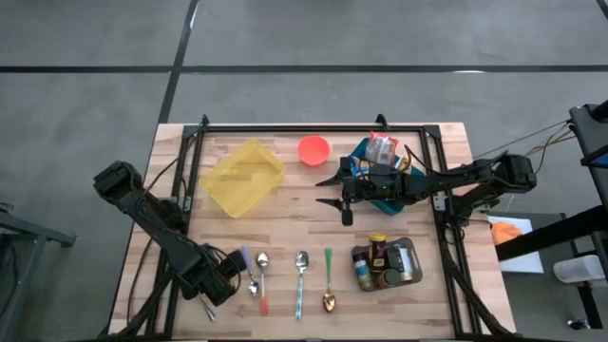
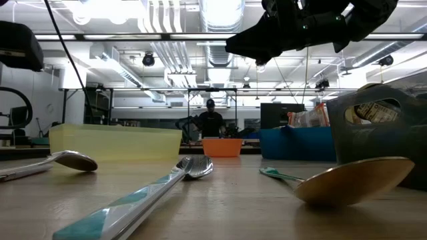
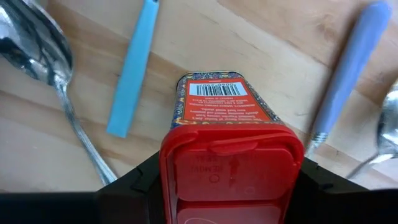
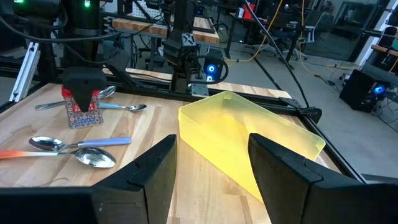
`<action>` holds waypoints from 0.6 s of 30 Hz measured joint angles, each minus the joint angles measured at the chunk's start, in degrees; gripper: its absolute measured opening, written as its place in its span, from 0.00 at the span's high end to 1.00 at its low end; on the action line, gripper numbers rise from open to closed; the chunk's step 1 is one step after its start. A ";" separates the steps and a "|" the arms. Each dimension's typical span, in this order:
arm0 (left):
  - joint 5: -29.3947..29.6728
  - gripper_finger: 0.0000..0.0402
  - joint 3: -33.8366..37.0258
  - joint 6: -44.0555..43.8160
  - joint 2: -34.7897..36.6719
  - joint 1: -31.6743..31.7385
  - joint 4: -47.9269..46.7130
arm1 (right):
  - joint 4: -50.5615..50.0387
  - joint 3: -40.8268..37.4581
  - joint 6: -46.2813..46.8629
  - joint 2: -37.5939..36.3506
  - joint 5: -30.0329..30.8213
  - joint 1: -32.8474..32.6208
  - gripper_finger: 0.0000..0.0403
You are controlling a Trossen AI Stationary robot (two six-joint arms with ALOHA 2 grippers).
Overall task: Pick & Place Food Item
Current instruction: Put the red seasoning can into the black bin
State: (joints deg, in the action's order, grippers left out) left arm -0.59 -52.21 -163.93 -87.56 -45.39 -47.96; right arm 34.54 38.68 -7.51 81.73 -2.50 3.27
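1. A small patterned tin with a red flip-top lid (image 3: 225, 155) was gripped by the left gripper (image 1: 220, 275) at the table's near left corner, just beside the row of spoons; the lid was seen clamped between the two dark fingers, the tin's barcoded base pointing down toward the wooden table top (image 3: 205, 37), so it was judged to be carried or being set down upright.
2. The jaws of the left gripper were partly closed, pressed on the lid's sides; nothing else was touched by them; a blue-handled spoon (image 3: 134, 68) and a lilac-handled spoon (image 3: 348, 68) lay on the wood beneath.
3. The right gripper (image 1: 332, 193) was held above mid-table, between the yellow translucent plastic tub (image 1: 243, 177) and the blue bin of snack packets (image 1: 385, 152); its fingers stood apart and empty, aimed toward the tub.
4. The tub was judged a likely destination; this could not be confirmed.
5. A grey plastic bin of jars (image 1: 407, 258) stood untouched at the near right.
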 joint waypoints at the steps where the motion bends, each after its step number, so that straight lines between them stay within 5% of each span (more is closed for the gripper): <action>1: 0.32 0.49 0.00 0.01 0.29 0.08 -0.04 | 0.00 0.00 0.00 0.00 0.01 0.00 0.51; 18: 10.16 0.49 -0.29 6.76 7.20 2.43 -0.29 | -0.07 0.00 0.00 0.00 0.00 0.01 0.51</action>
State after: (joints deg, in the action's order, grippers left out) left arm 9.57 -52.50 -157.17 -80.36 -42.96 -48.25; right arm 34.48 38.68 -7.51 81.73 -2.50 3.28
